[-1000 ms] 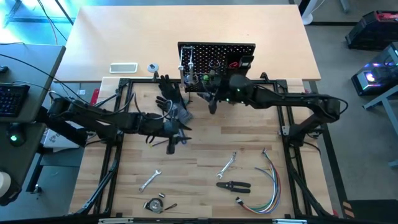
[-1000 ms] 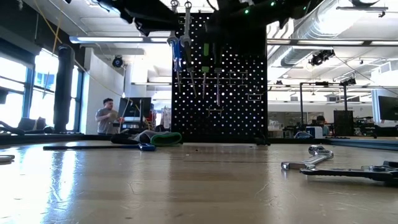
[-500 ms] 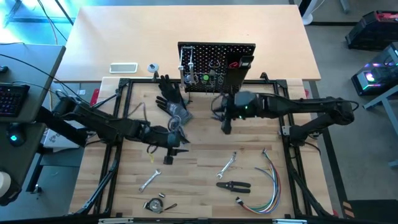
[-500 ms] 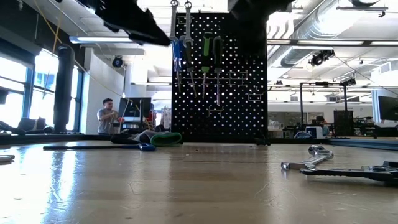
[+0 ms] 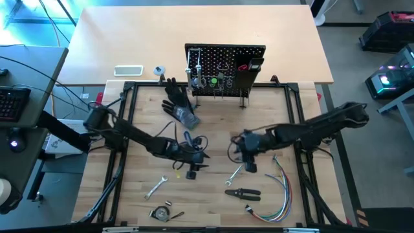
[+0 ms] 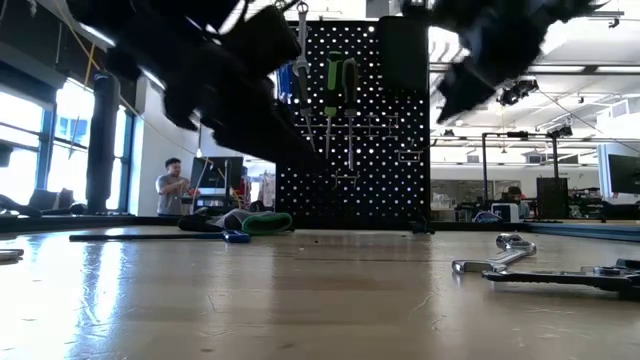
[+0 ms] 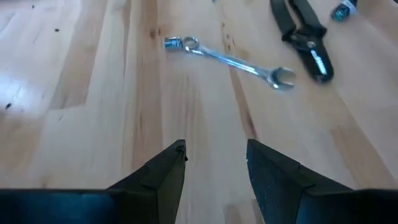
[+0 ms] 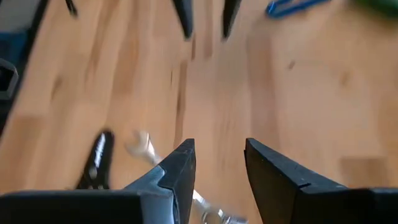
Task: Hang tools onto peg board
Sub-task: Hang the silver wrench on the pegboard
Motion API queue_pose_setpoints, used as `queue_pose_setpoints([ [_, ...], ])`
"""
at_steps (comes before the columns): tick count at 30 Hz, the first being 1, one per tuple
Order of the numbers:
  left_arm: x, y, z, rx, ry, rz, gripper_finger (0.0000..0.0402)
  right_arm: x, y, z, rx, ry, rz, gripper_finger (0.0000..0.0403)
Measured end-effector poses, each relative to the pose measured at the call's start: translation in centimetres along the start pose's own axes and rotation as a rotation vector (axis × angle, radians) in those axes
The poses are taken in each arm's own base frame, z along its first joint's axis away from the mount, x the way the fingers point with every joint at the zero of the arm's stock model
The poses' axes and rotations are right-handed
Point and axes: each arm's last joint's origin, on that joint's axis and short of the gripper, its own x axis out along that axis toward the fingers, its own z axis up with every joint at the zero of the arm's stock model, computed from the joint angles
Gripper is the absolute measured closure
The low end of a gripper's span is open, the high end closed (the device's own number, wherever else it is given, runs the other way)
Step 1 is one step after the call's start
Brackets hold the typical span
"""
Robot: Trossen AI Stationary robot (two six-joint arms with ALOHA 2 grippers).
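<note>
- Step in hand, as judged: both hands are empty and low over the counter's middle, between hanging one tool and fetching the next. Several tools remain unhung.
- Nearest the front edge, at about 7 o'clock on the counter (image 5: 213,136), lies a small dark-and-yellow item (image 5: 160,212); its kind cannot be told.
- At 5 o'clock lie the pliers (image 5: 243,193), dark-handled and flat on the wood, with the bundle of coloured wires (image 5: 279,194) just beside them; the wires are not part of the task.
- A silver wrench (image 5: 155,187) lies at 7 o'clock, slim, bright metal, open-ended.
- A second silver wrench (image 5: 237,171) lies just right of centre, touching nothing.
- The right hand (image 5: 250,167) hangs just beside this second wrench, fingers parted, holding nothing.
- The left hand (image 5: 192,173) hovers left of centre, fingers apart, also holding nothing.
- Next move, as judged: a descent on the second wrench's thin shank, fingers straddling it. The metal is smooth and lies flush on the wood, so the grip may slip.
- A black glove (image 5: 176,98) lies at 11 o'clock.
- Farthest, at 12 o'clock, the peg board (image 5: 225,61) stands upright: black, perforated, already carrying green-handled tools and a red item.
</note>
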Motion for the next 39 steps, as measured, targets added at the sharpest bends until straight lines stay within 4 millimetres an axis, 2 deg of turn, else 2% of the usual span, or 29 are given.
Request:
queue_pose_setpoints([
  [8, 3.2, 0.7, -0.7, -0.086, -0.169, -0.048, 0.0239, 3.5, -0.5, -7.0, 0.051, -0.005, 0.023, 0.0269],
  [13, 5.5, 1.3, -1.3, -0.156, -0.162, -0.055, 0.0239, 4.6, -1.2, -9.4, 0.094, 0.047, -0.036, 0.027],
  [17, 7.0, 1.4, -1.4, -0.162, -0.152, -0.105, 0.0239, 5.3, -1.3, -10.0, 0.087, 0.087, -0.052, 0.027],
  [22, 8.3, 1.0, -0.4, -0.154, -0.176, -0.222, 0.0239, 6.2, -1.4, -10.4, 0.053, 0.115, -0.073, 0.027],
  [28, 9.5, 1.2, -0.1, -0.158, -0.094, -0.337, 0.0239, 6.7, -1.5, -10.6, 0.044, 0.132, -0.099, 0.027],
  [34, 9.9, 1.6, 0.3, -0.169, -0.079, -0.327, 0.0239, 6.7, -1.7, -10.7, 0.102, 0.122, -0.161, 0.027],
  [39, 9.9, 2.2, 0.2, -0.284, -0.067, -0.313, 0.0235, 6.7, -1.8, -10.8, 0.155, 0.114, -0.183, 0.027],
])
